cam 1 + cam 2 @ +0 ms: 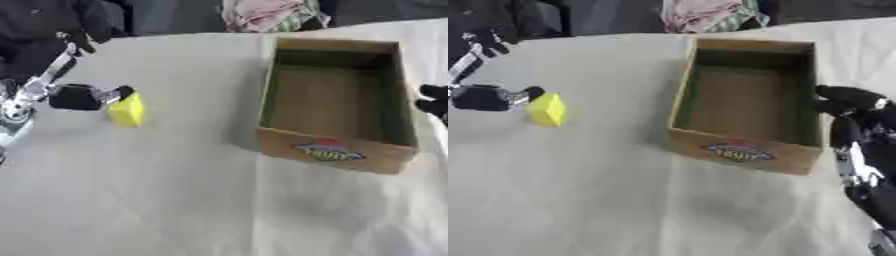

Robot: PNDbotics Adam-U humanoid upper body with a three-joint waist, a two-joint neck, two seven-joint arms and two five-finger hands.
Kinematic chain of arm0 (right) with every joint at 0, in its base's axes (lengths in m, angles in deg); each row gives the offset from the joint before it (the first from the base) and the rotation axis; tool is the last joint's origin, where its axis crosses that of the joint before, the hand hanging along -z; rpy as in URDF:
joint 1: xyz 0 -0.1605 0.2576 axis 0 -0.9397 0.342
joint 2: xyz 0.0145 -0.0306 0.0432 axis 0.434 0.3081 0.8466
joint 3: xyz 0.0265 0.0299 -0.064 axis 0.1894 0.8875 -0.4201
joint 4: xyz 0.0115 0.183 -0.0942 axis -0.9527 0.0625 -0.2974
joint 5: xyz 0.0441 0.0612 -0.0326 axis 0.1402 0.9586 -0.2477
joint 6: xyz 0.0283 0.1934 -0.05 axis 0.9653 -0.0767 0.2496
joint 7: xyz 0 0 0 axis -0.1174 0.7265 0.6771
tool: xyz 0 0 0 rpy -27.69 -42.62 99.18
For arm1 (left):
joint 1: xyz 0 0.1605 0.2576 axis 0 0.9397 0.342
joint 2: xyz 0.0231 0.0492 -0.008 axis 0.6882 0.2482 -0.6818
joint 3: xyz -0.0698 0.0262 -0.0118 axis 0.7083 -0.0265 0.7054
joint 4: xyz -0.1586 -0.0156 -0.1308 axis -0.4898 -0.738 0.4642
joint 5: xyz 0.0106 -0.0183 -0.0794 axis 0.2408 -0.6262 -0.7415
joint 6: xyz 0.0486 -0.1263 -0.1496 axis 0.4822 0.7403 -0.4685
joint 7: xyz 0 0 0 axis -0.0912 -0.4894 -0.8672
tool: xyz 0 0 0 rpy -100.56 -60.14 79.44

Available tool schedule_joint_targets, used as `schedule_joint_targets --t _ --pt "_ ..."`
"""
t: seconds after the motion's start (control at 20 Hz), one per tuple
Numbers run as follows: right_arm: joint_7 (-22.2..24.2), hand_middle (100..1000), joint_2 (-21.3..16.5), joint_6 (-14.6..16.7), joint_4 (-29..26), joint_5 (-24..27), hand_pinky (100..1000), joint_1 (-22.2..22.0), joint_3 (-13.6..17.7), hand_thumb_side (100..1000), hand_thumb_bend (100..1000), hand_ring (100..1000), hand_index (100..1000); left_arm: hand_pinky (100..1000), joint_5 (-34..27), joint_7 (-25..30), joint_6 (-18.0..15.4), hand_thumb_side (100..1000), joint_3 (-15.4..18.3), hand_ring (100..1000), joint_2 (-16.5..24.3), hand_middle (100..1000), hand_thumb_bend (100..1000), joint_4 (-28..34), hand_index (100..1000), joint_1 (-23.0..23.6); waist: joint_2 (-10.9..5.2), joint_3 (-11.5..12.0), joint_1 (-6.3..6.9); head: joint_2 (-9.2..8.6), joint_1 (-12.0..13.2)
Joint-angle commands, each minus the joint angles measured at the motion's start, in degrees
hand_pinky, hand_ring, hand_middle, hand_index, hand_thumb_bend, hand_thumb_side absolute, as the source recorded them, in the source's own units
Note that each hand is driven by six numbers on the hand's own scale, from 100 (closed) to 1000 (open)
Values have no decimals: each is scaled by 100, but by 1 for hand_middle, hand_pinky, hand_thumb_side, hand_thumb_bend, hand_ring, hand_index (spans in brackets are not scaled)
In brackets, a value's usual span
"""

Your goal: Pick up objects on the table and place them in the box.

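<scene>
Yellow is the only colour waiting on the table: a small yellow block sits on the pale cloth well to the left of the cardboard box, and it has not yet left the surface. The left hand has reached in from the left edge and its dark fingertips are at the block's upper left corner, touching it or nearly so; whether the fingers are curled round the block or merely laid against it cannot be told from either view. The box stands open (a printed fruit label on its near wall) and its brown floor looks bare, so by all appearances nothing has been placed inside so far. The right hand hovers just off the box's right wall, black fingers beside the rim; it seems to be simply idling there, and its fingers look relaxed rather than closed round anything. No other loose object shows on the cloth, so the block appears to be the whole of the work visible here. My judgement is that the task is at its very start: the grasp is only being set up, and the lift, the carry rightward across the cloth and the release over the box are all left to do.
</scene>
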Motion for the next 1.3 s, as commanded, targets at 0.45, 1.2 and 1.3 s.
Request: schedule_joint_targets --t 0.45,1.2,1.3 --pt "20 595 -61 -21 -123 -15 835 30 -3 470 100 857 780 739 221 1008 -295 378 -23 754 133 769 518 -881 877 -340 -115 -39 17 -4 4" --pt "14 595 -24 -37 -123 -21 835 15 3 470 100 858 780 733 530 2411 -289 343 144 752 -163 766 472 -1004 874 -636 -117 -38 -11 -6 -8" --pt "13 595 -18 -35 -123 -22 835 14 2 470 100 858 780 736 621 2552 -265 336 179 754 -224 768 468 -1062 873 -697 -116 -40 -18 -8 -12"
